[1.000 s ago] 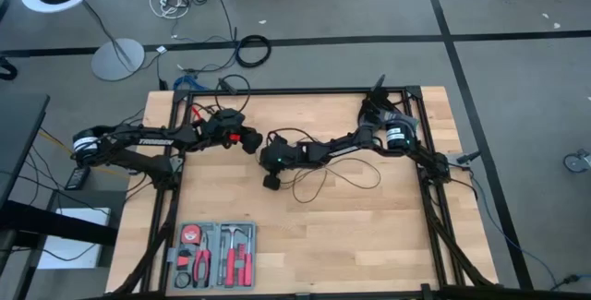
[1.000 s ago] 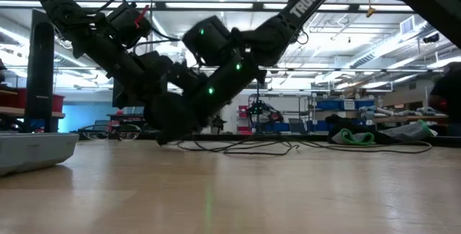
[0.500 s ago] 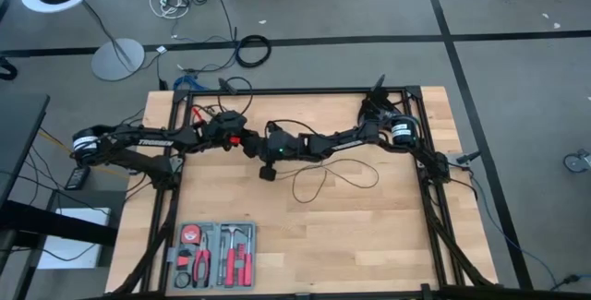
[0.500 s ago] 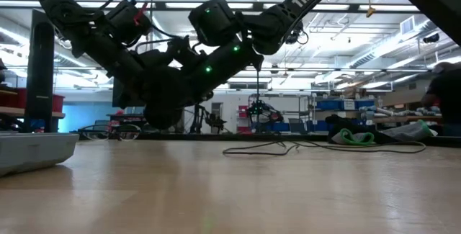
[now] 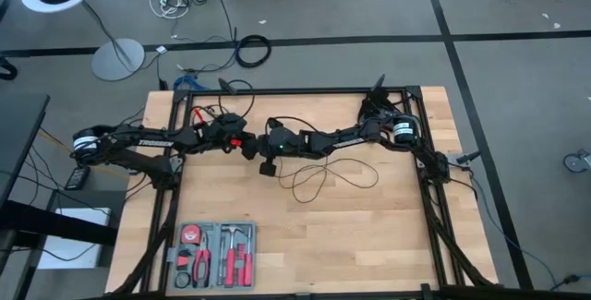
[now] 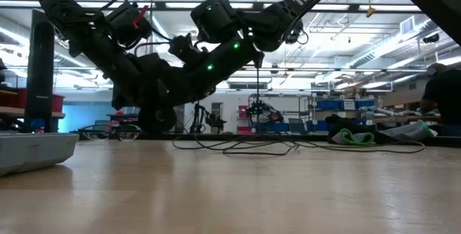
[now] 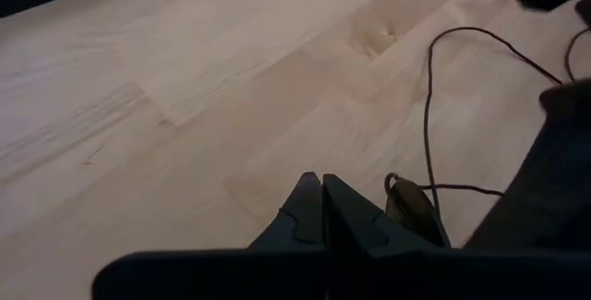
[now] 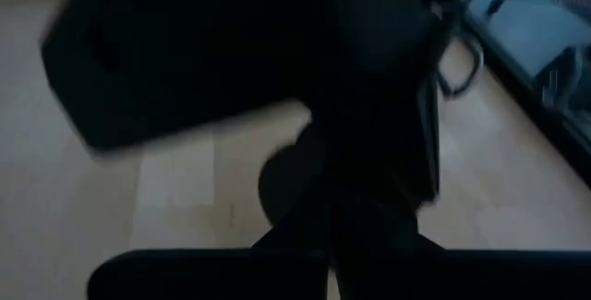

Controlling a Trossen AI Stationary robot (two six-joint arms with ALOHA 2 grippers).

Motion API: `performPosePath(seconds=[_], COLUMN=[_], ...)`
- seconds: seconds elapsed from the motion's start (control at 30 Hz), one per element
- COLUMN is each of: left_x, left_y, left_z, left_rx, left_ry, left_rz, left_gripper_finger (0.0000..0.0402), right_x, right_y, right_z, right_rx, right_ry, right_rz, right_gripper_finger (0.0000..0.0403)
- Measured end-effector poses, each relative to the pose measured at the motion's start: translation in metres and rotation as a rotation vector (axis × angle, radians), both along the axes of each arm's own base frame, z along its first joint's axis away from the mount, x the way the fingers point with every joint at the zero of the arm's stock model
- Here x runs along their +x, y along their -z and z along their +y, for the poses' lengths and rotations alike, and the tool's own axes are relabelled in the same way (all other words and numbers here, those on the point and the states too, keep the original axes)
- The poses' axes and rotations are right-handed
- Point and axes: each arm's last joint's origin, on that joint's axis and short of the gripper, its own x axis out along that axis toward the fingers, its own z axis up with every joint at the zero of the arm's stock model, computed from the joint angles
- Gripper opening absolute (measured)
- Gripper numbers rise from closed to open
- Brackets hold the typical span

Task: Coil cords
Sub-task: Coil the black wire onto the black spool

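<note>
High view: both arms meet near the upper middle of the wooden table [image 5: 369,235], the left gripper [image 5: 247,141] and the right gripper [image 5: 267,145] almost touching there. The cord [image 5: 325,176], thin and black, lies in loose loops just right of centre, with a strand running up to the grippers. In the left wrist view the left fingers [image 7: 319,212] are pressed together with nothing visible between them, a stretch of cord curving past on the bare wood. The right gripper's fingers are likewise pressed together (its wrist view is mostly dark arm); whether they pinch the cord I cannot tell.

My reading is that this is the gathering step, with the coil still unformed. The next move calls for a secure pinch on the strand and a steady sweep to lay the loose loops into one ring without snagging.

A tray of hand tools [image 5: 214,257] sits at the lower left.
</note>
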Motion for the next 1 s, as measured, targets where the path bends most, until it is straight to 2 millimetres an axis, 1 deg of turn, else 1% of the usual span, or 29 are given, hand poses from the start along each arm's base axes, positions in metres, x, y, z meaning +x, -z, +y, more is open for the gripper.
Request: performPosePath(seconds=[0.07,0.1,0.17,0.33,0.47,0.57,0.63,0.73,0.8,0.87,0.93,0.97,1.0], left_x=[0.000,0.000,0.000,0.000,0.001,0.001,0.000,-0.001,-0.003,-0.003,-0.004,-0.004,-0.004], left_y=[0.000,0.000,0.000,0.000,-0.001,-0.001,-0.003,-0.006,-0.009,-0.014,-0.018,-0.020,-0.021], left_z=[0.000,0.000,0.000,0.000,0.001,0.001,0.000,0.000,-0.001,-0.003,-0.006,-0.007,-0.009], left_rx=[0.001,0.002,0.004,0.008,0.012,0.014,0.015,0.031,0.039,0.053,0.071,0.087,0.102], left_ry=[-0.001,-0.002,-0.003,-0.006,-0.006,-0.006,-0.006,0.005,0.008,0.011,0.019,0.024,0.025], left_rz=[0.001,0.001,0.001,0.000,-0.009,-0.014,-0.017,-0.019,-0.031,-0.053,-0.066,-0.070,-0.066], left_gripper_finger=[0.0000,0.0000,0.0000,0.0000,0.0000,0.0000,0.0000,0.0000,0.0000,0.0000,0.0000,0.0000,0.0000], right_x=[-0.003,-0.008,-0.014,-0.037,-0.060,-0.082,-0.100,-0.135,-0.160,-0.180,-0.194,-0.199,-0.201], right_y=[-0.004,-0.007,-0.016,-0.044,-0.062,-0.066,-0.063,-0.053,-0.045,-0.036,-0.026,-0.018,-0.010], right_z=[0.000,-0.001,-0.001,0.001,0.001,0.000,0.000,0.003,0.006,0.012,0.016,0.017,0.017], right_rx=[-0.011,-0.019,-0.041,-0.023,0.026,0.071,0.104,0.150,0.188,0.231,0.267,0.271,0.270], right_ry=[0.025,0.045,0.085,0.138,0.178,0.221,0.256,0.318,0.334,0.314,0.267,0.250,0.248], right_rz=[0.032,0.077,0.121,0.254,0.358,0.381,0.370,0.286,0.164,-0.059,-0.333,-0.439,-0.508], right_gripper_finger=[0.0000,0.0001,0.0004,0.0010,0.0003,0.0002,0.0002,0.0002,0.0001,0.0001,0.0002,0.0001,0.0001])
